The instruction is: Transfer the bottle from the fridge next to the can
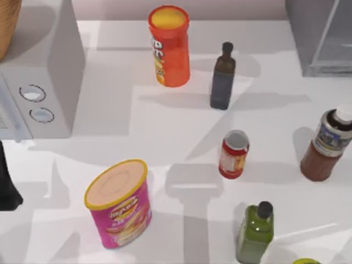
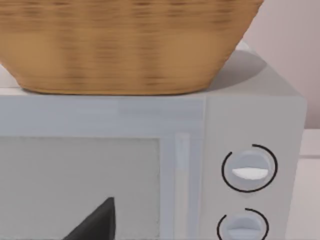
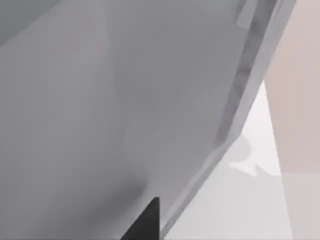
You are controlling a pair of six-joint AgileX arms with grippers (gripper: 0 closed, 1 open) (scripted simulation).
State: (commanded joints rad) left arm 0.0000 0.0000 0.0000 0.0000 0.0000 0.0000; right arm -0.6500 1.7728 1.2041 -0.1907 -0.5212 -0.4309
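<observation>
The reddish-brown bottle (image 1: 325, 147) with a white cap stands upright on the table near the right edge, in front of the grey fridge (image 1: 322, 38) at the back right. The red can (image 1: 234, 154) stands upright mid-table, well to the left of the bottle and apart from it. A dark part of my left arm (image 1: 7, 184) sits at the table's left edge. My left gripper (image 2: 95, 224) faces the white appliance. My right gripper (image 3: 145, 222) is close against the fridge's (image 3: 125, 100) grey side and pale frame.
A white appliance (image 1: 38, 88) with two knobs and a wicker basket (image 2: 125, 45) on top stands at the back left. An orange chip tube (image 1: 169, 47), a dark slim bottle (image 1: 223, 77), a pink tub (image 1: 120, 203) and a green bottle (image 1: 255, 232) stand around the can.
</observation>
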